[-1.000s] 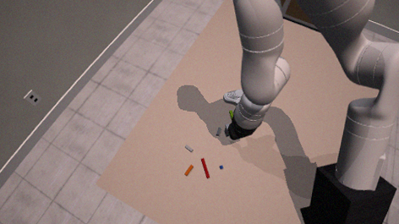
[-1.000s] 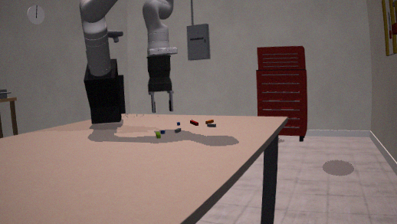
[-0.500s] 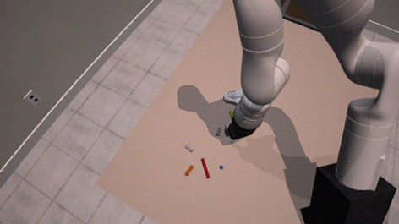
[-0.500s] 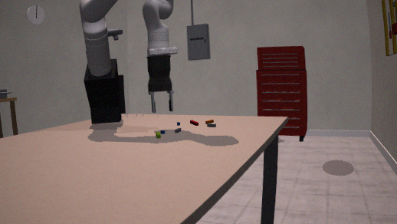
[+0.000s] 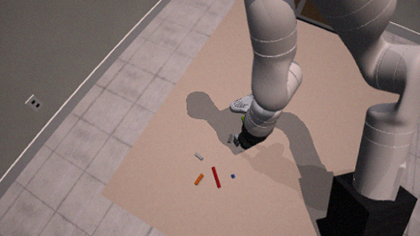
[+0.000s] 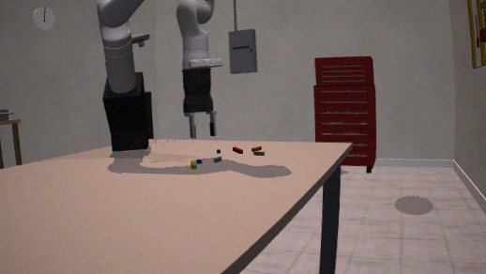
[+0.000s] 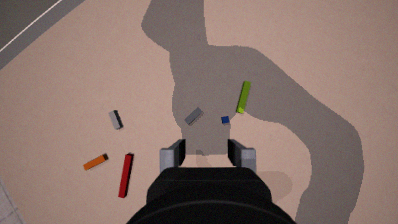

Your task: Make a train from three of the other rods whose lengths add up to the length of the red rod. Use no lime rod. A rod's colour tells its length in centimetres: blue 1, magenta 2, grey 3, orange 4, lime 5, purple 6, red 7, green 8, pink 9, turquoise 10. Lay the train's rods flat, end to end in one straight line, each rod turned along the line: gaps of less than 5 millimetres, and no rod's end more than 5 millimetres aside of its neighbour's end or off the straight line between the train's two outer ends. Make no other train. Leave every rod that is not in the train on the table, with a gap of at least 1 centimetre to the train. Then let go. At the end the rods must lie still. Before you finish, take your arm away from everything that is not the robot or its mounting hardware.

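Matte beige table bears small square-edged rods; blocky fingers spread.

We see a red tool cabinet standing against the back wall, with a grey box mounted on the wall to its left. A round clock hangs high up. A wall socket sits in the dark wall beside the tiled floor.

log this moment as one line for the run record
gripper: open, empty, hovering over table | below it: grey rod, blue rod, lime rod | red rod apart | train: not started
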You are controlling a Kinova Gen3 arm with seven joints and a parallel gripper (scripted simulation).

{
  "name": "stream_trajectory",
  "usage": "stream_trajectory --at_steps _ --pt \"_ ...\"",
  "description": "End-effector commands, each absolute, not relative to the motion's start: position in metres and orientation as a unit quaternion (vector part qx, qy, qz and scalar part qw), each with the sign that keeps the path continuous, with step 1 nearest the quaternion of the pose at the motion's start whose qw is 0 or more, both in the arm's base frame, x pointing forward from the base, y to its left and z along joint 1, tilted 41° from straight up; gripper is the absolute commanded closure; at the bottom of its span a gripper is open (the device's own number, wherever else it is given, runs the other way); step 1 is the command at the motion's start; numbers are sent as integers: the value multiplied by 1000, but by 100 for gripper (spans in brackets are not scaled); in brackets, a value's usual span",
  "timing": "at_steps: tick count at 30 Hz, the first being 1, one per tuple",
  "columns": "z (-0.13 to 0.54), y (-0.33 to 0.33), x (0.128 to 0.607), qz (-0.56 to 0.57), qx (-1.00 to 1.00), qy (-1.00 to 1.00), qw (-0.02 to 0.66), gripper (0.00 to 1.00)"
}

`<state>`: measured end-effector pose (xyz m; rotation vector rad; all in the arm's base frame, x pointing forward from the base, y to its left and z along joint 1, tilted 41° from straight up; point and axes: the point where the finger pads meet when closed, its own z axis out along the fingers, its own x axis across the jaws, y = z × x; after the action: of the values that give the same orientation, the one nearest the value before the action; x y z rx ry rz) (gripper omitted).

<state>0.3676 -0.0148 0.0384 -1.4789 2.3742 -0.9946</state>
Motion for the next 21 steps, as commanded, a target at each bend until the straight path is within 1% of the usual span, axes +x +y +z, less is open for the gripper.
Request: stream_trajectory --at_steps 1,7,17,19,21 --pt "38 -10 370 -336 -514 785 80 0" --pt "34 3 378 -341 -599 723 45 0" --pt "24 33 390 -340 -772 535 -48 0" --pt "24 33 390 -340 -772 535 -48 0" --pt "23 37 392 -337 -798 495 -67 0"
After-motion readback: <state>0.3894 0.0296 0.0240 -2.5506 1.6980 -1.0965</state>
